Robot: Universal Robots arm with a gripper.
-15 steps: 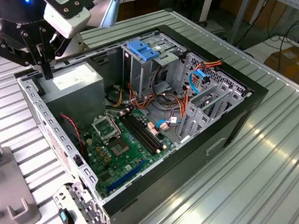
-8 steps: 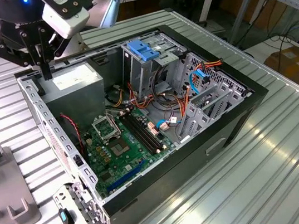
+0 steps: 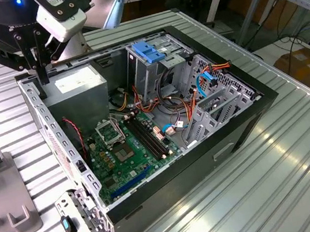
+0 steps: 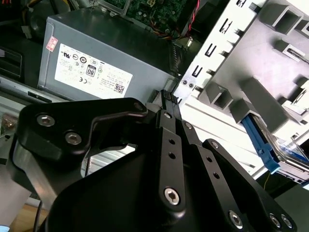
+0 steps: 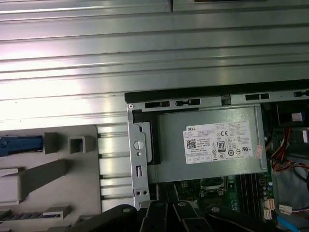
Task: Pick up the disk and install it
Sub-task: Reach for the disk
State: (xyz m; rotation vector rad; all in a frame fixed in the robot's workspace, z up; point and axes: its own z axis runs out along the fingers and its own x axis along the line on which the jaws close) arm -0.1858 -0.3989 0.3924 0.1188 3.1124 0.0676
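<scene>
The disk (image 4: 264, 149) lies in a grey holder (image 4: 270, 72) outside the computer case, with one blue side rail and a strip of its face showing. In the first wrist view the disk's blue rail (image 5: 19, 145) sits at the edge of that grey holder (image 5: 53, 174). My gripper (image 3: 42, 76) hangs over the case's corner by the power-supply box (image 3: 77, 84), apart from the disk. In the second wrist view my gripper (image 4: 167, 96) has its black fingers closed together on nothing.
The open computer case (image 3: 243, 120) lies on a ribbed metal table (image 3: 281, 179). Inside are a green motherboard (image 3: 128, 149), cables and a metal drive cage with a blue latch (image 3: 148, 50). A loose metal bracket (image 3: 77, 221) rests by the case's near corner.
</scene>
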